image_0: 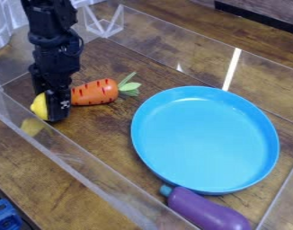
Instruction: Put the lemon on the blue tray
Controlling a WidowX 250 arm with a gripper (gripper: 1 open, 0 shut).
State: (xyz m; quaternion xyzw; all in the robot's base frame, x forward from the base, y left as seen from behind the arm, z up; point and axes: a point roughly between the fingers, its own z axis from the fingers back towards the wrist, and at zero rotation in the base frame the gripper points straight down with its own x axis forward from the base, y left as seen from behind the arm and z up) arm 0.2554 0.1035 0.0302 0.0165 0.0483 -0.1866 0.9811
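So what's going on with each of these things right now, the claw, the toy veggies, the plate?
gripper: pointing straight down at the table, shut on the lemon
lemon: low at the table, clamped in the gripper, not on the tray
blue tray: flat on the table, nothing in it
carrot: lying on its side beside the gripper, free
eggplant: lying against the tray's near rim, untouched
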